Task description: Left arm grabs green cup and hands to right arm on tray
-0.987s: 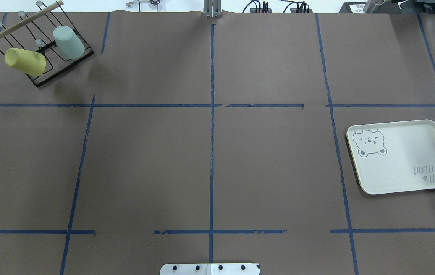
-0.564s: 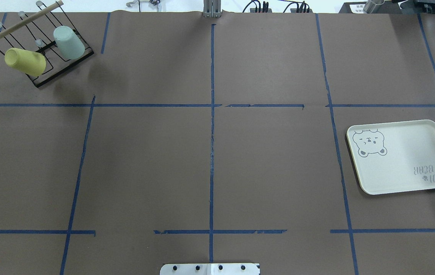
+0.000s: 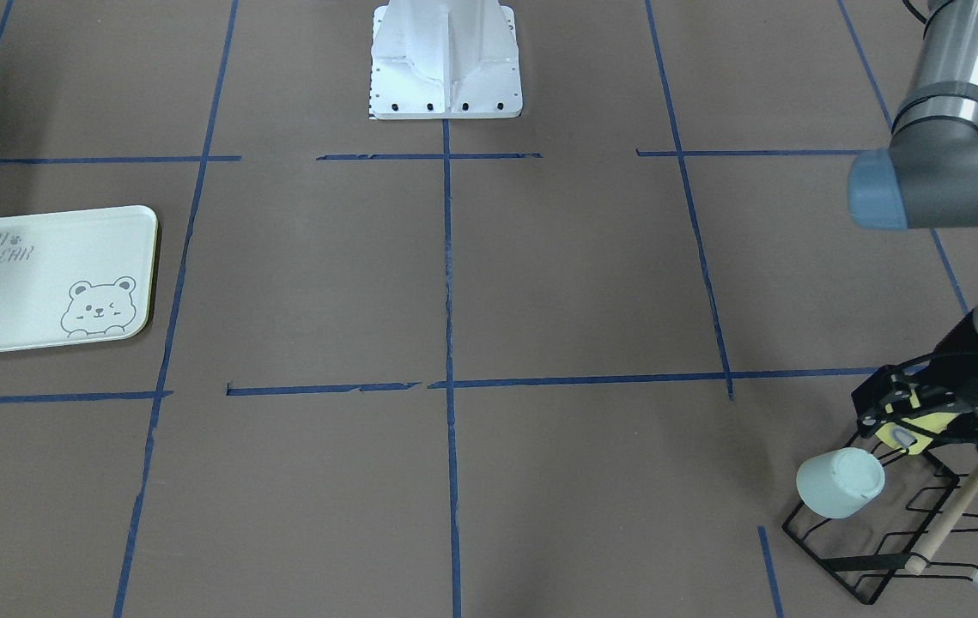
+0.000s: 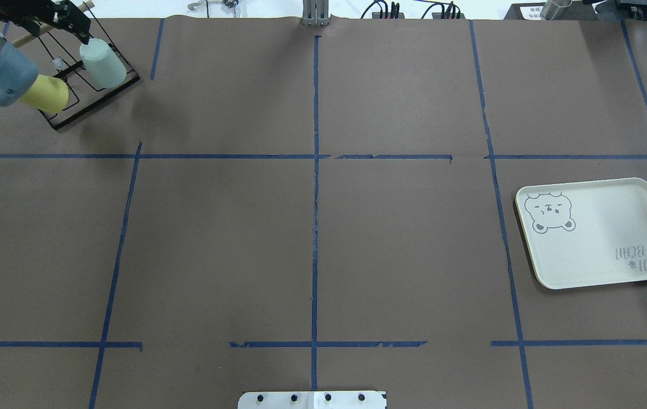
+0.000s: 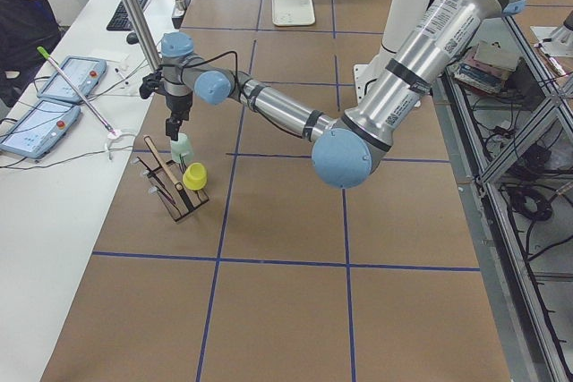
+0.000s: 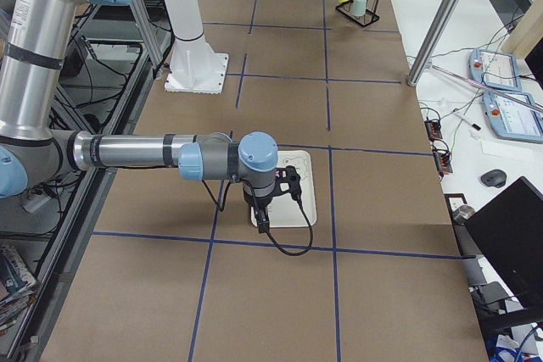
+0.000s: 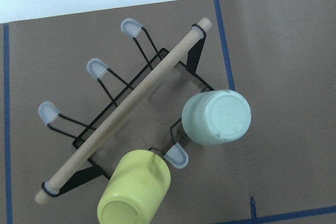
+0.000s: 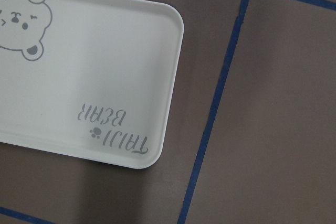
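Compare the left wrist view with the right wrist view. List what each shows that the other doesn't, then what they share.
Left wrist view only: the green cup, upside down on the wire rack, and the yellow cup lying tilted on the same rack.

Right wrist view only: the tray, with nothing on the part in view, showing its bear drawing and TAIJI BEAR lettering.

Both: the brown table cover crossed by blue tape lines.
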`<action>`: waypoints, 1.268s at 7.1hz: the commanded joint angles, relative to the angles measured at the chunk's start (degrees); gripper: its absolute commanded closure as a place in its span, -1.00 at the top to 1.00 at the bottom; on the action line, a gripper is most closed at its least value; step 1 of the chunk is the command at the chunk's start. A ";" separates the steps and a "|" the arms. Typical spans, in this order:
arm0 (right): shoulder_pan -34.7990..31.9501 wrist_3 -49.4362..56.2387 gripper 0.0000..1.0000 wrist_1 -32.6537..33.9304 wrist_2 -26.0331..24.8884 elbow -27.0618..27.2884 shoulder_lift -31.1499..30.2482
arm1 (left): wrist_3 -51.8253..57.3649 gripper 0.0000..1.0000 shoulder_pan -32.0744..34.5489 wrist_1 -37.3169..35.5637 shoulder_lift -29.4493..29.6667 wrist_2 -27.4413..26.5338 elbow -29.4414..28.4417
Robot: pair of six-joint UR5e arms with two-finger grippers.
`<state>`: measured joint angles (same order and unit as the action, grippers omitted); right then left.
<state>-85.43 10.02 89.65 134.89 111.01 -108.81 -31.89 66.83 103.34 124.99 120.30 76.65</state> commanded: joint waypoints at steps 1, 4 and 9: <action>0.00 0.00 1.00 0.00 -0.07 -0.09 0.00 | -2.56 1.00 -3.36 5.47 2.18 -2.69 -6.06; 0.00 0.00 1.00 0.00 -0.07 0.00 0.00 | -2.39 1.00 -5.66 6.26 3.77 -7.89 -10.89; 0.00 0.00 1.00 0.00 -0.07 -0.09 0.00 | -2.65 1.00 -5.57 6.26 3.94 -11.06 -11.35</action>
<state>-85.43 10.02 89.65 134.82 110.94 -108.74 -34.42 61.24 109.57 128.83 109.32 65.33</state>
